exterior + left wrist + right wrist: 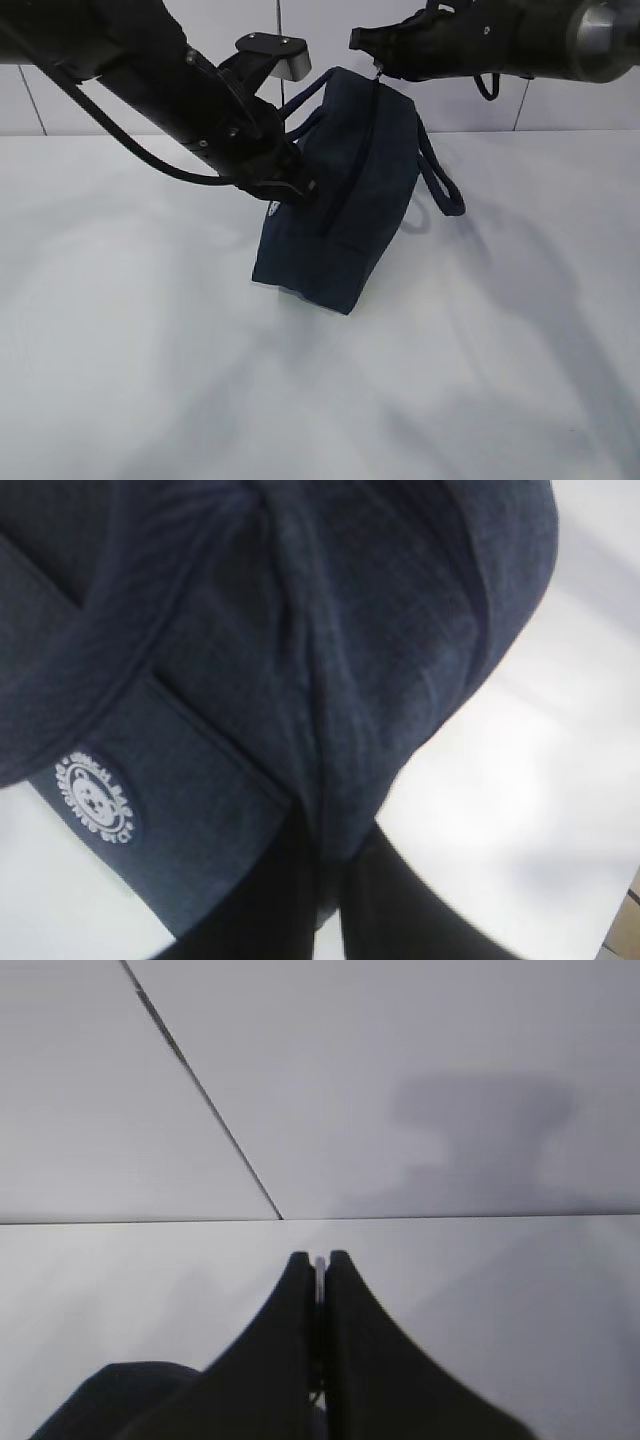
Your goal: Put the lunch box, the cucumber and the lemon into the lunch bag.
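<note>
So in the exterior view the lunch bag [345,200] is held up off the white tabletop [120,330], tilted, zipper line running down the face toward the camera. One loop handle [440,180] sticks out on the right side. The left tool [292,188] is pressed into the bag's left side, by a small white mark on the fabric, and looks clamped on cloth there, though its tips are mostly lost against the dark fabric. The right tool [372,48] comes in from the top right and meets the middle of the bag's top edge, right where the zipper ends.

Left wrist view is almost all navy fabric. You get the round white logo patch [97,798] on the bag's body, which the outside camera only shows as a speck. The two dark fingers [270,900] sit at the bottom with a fold of the lunch bag [380,680] pinched between them.

Right wrist view looks out over the tabletop [500,1300] to the wall [400,1060]. The right tool [320,1262] is squeezed nearly closed on a thin pale sliver, probably the zip pull but too small to say. A dark bit of bag [110,1405] shows lower left.
</note>
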You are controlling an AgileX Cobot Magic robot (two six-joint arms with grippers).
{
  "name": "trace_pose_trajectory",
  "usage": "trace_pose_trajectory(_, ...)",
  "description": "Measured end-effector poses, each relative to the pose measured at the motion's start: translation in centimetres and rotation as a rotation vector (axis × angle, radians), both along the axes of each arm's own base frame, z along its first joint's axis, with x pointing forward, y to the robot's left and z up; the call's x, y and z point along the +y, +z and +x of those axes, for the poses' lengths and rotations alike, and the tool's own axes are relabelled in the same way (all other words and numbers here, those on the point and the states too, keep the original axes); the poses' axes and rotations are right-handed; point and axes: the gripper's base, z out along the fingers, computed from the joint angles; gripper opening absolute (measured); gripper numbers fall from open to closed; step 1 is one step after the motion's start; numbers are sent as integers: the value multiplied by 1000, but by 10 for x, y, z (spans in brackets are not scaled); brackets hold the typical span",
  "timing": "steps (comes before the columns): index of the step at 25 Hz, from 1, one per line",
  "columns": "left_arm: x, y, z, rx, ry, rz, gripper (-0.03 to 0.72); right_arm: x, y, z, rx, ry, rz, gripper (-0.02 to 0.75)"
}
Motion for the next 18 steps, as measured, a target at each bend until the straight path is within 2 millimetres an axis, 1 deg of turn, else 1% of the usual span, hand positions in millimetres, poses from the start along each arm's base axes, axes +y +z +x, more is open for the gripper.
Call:
trace_pose_trajectory(2,-1,0,-1,4,-5,1,-4,-4,-5,5,12,-6,-2,0)
trace_pose_trajectory(4,-1,-1,-2,14,-12,5,-4,-6,-14,10,32,-10,-7,0)
trace_pose_trajectory(6,-1,-1,-3,23,-18,8,-4,-5,-18,13,49,-5,-10,0)
trace_pose_trajectory(10,-2,-1,-5,30,-25,11,-4,-4,-19,17,83,19,-32,0)
trace_pose_trajectory(15,-2,-2,-6,46,-34,13,-1,-3,-17,16,112,35,-41,0)
trace_pose_trajectory(17,-3,-1,-8,66,-34,0,32,-2,-14,16,124,43,-43,0)
trace_pose_trajectory(18,-3,-2,-9,80,-39,0,68,-1,-12,16,131,47,-44,0)
